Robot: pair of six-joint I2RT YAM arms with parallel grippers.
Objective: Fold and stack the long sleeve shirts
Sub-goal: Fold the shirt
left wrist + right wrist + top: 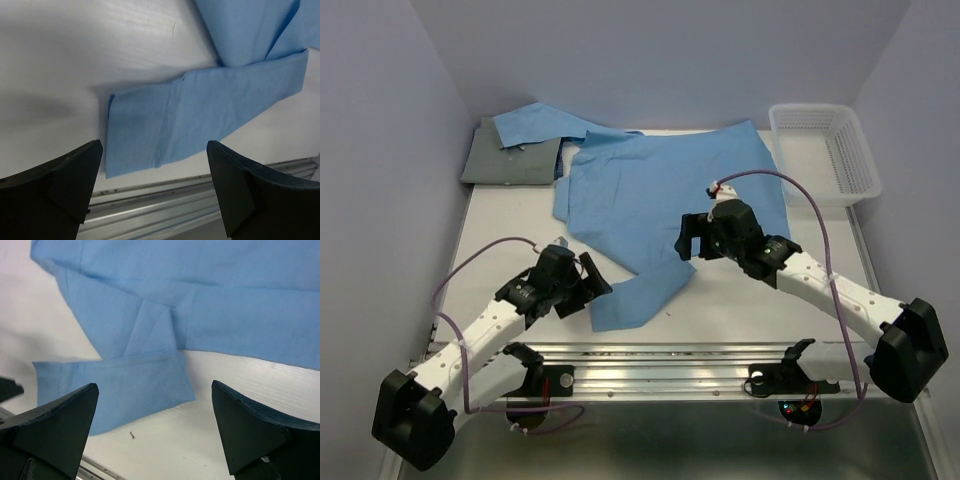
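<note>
White table (510, 215) carries the sky-blue shirt (660, 190) spread just left of the basket (861, 160), with the grey shirt (510, 160) folded farther left. Left fingers (65, 175) and right fingers (60, 420) gape, empty. Limp, light cloth: I would pinch the sleeve cuff (135, 135) at its edge.

walls (660, 50): pale lilac | table (500, 205): white | near edge: metal rail (670, 360), perhaps aluminium

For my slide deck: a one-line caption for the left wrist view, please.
Open left fingers frame the light-blue shirt sleeve, flat on the white table.
</note>
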